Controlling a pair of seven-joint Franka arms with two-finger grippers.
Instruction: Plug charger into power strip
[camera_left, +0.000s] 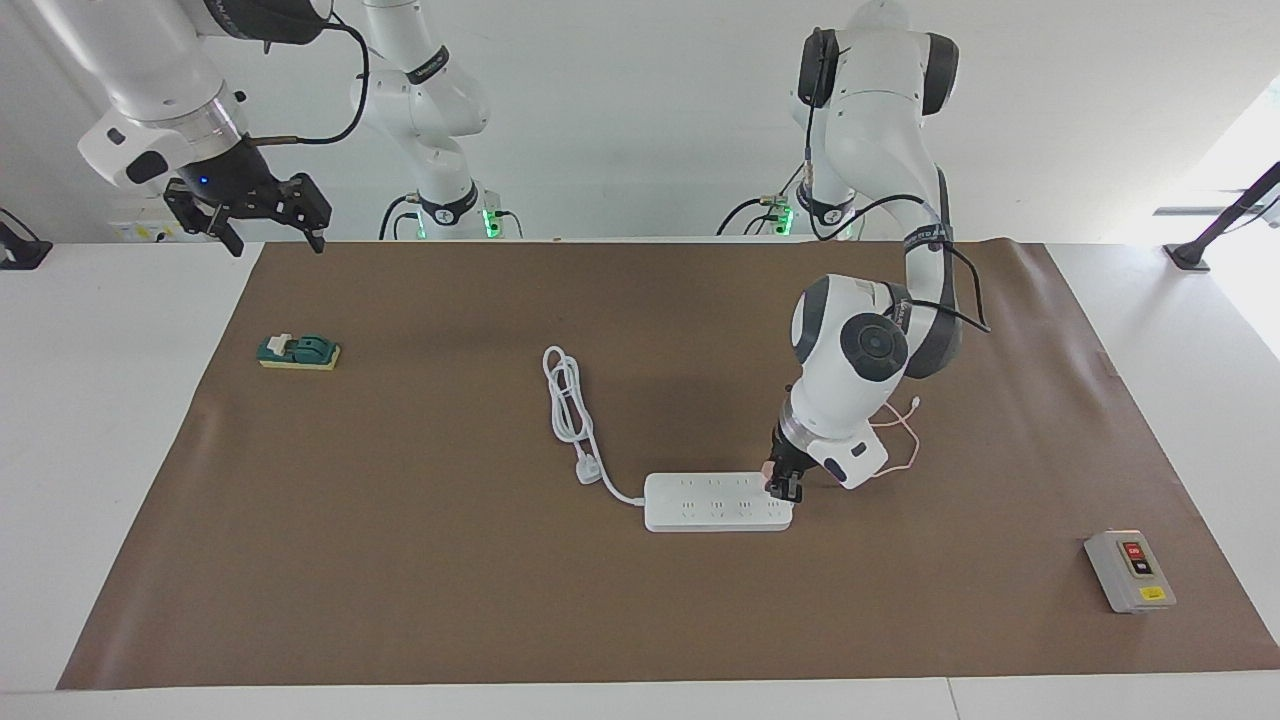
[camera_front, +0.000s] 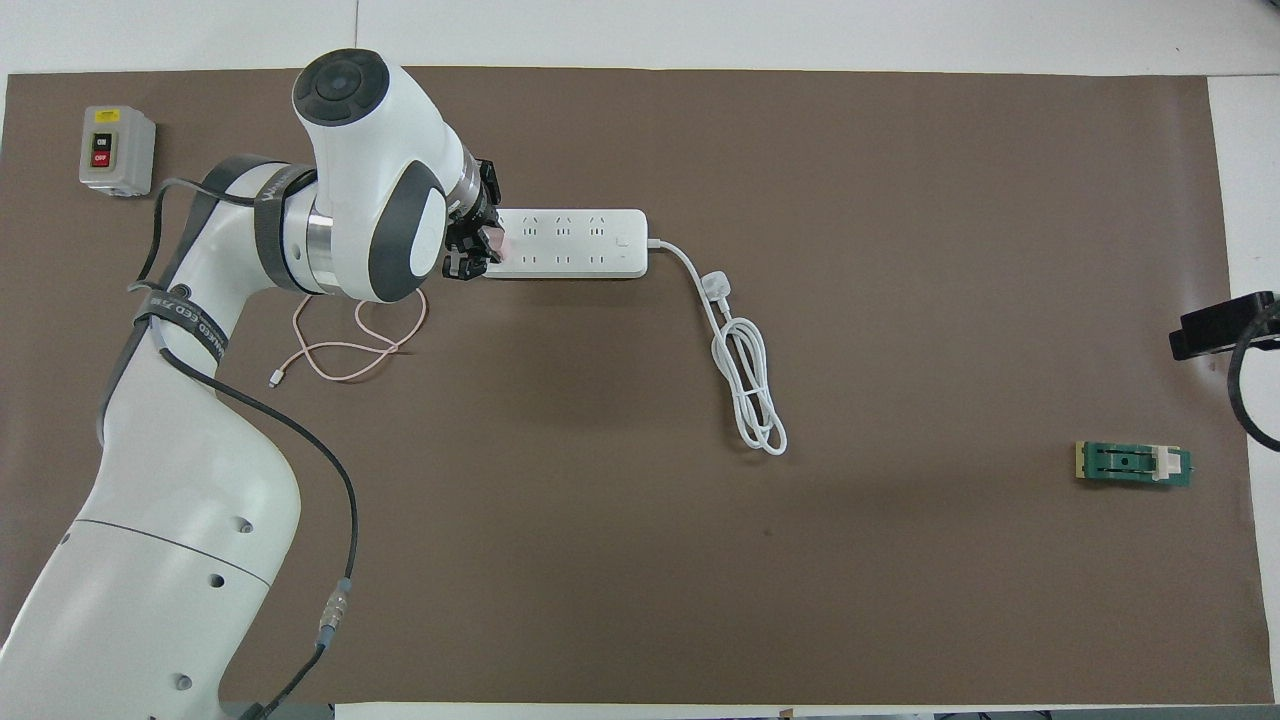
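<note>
The white power strip (camera_left: 715, 502) (camera_front: 575, 243) lies flat on the brown mat, its thick white cord (camera_left: 570, 405) (camera_front: 745, 375) coiled toward the right arm's end. My left gripper (camera_left: 783, 482) (camera_front: 478, 245) is shut on the pale pink charger (camera_left: 770, 467) (camera_front: 496, 243) and holds it down on the strip's end nearest the left arm. The charger's thin pink cable (camera_left: 895, 440) (camera_front: 345, 345) trails on the mat, partly hidden by the arm. My right gripper (camera_left: 265, 225) waits in the air above the mat's edge at the right arm's end.
A grey box with red and black buttons (camera_left: 1130, 570) (camera_front: 115, 148) sits at the left arm's end, farther from the robots. A green and yellow switch block (camera_left: 298, 352) (camera_front: 1133, 464) lies at the right arm's end.
</note>
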